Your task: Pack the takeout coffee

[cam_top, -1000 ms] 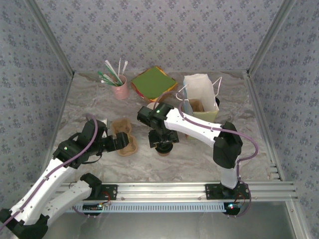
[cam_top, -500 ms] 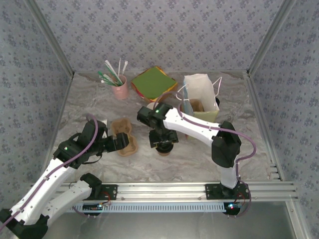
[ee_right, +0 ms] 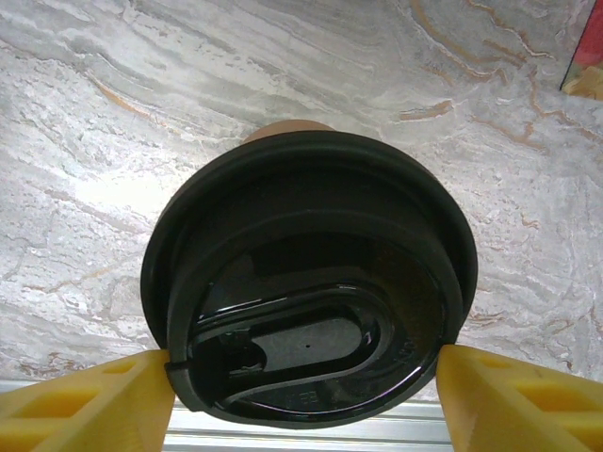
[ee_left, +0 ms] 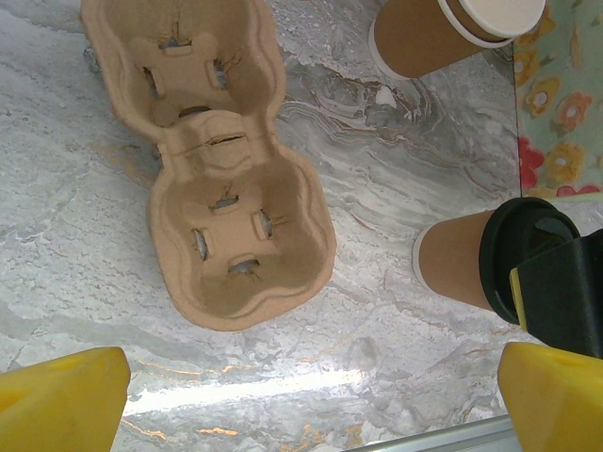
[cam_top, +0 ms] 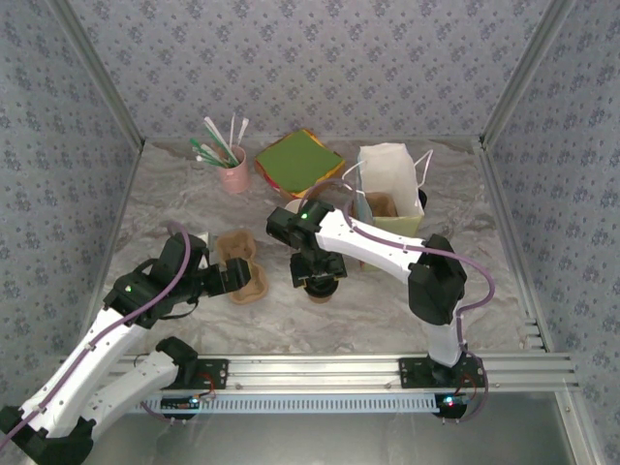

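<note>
Right elbow has crept left; right gripper (ee_right: 303, 400) looks clamped on the takeout coffee (ee_right: 311, 273) at its lid, left gripper (ee_left: 311, 400) spread. Grasp step; next: lift clear, carry to cup carrier.

No text, brand, label or number can be read anywhere, including the coffee cup (ee_left: 452, 268), carrier (ee_left: 221, 179) and bag (cam_top: 387, 179).

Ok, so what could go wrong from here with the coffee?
1. The right gripper pinches the coffee cup by its lid, so the lid may pop off on lifting.
2. The paper bag stands taller than the cup; the cup could catch the bag's rim and tip.
</note>
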`<state>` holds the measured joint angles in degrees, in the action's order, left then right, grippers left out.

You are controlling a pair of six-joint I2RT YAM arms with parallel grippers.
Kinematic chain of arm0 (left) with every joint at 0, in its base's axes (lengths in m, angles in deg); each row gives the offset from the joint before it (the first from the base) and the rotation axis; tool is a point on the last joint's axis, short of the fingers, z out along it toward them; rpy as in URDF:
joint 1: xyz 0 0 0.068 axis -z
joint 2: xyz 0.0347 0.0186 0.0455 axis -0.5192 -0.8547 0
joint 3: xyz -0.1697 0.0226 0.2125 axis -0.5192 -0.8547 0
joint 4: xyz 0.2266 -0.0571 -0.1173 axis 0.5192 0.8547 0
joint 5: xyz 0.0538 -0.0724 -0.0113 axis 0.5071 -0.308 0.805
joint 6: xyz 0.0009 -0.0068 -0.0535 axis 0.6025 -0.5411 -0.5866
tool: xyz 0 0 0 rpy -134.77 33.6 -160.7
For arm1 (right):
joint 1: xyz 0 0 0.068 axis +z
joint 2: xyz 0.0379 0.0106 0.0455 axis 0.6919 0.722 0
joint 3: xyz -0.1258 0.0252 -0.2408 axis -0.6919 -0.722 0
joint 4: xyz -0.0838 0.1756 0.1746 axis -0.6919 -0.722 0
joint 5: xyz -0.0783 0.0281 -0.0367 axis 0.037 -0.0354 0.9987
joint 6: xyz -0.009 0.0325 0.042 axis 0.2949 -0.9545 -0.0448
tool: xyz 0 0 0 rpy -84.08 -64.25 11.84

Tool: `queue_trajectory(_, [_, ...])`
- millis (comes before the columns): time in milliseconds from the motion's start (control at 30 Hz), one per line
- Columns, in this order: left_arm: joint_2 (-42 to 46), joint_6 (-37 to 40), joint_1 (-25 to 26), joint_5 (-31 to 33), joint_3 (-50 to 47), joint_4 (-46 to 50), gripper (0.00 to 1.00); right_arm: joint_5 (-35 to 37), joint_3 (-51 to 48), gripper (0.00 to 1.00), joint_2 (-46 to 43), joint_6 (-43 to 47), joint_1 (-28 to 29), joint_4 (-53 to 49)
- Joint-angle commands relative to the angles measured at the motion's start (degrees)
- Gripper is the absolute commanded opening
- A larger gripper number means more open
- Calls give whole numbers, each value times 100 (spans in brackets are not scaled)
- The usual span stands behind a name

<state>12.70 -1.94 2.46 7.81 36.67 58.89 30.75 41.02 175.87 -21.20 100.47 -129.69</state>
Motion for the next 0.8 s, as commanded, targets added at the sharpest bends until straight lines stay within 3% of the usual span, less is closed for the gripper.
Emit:
queue_trajectory(0, [66,32,-38,-80,-35,-55,100,149,147,77,70,56,5,-229])
queue_trajectory(767, [117,-7,-36,-99,-55,-39,100,123,-152,79,-110,309,-72,44])
